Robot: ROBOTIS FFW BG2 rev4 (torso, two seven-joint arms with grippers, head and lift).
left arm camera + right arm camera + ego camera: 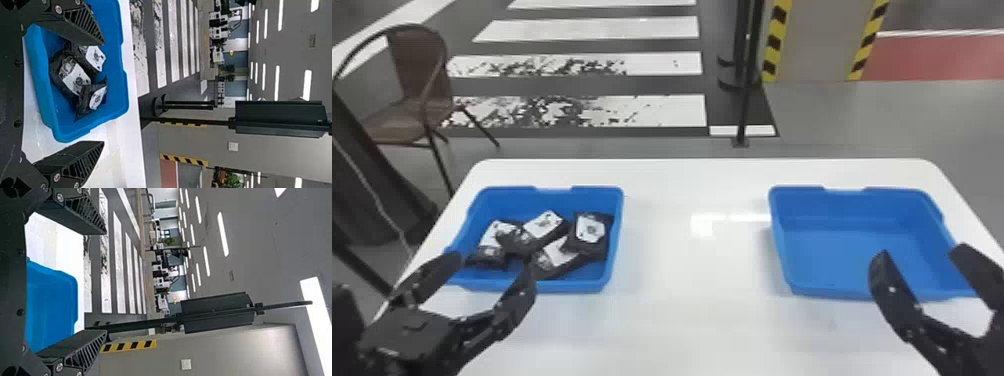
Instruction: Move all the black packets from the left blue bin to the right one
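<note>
Black and spread wide, the left gripper point(492, 265) is held by the near side of the left blue bin point(577, 287). Its inner fingertip is seen against the near rim. The right gripper point(921, 253), likewise parted, is held over the near part of the right blue bin point(832, 294). Both bins are carried by a white table point(677, 320), a bare stretch of which is left between them.

Four black packets with white labels are held in the left bin. The front packet point(552, 262) is laid slantwise, its long axis pointed from near left to far right. Its far end is overlapped by the right-hand packet point(589, 232), which is set nearly near-to-far beside the right wall. The left-hand packet point(491, 247) is also pointed away, its far end leaned rightward. The middle packet point(534, 235) is angled from near left to far right, and is crowded against its neighbours. The way across is barred by the facing walls of the two bins.

Beyond the table, a brown chair point(414, 70) is placed at left, white stripes point(662, 110) are painted on the floor, and a dark post point(746, 100) is stood before a pillar point(814, 45) edged in yellow and black.
</note>
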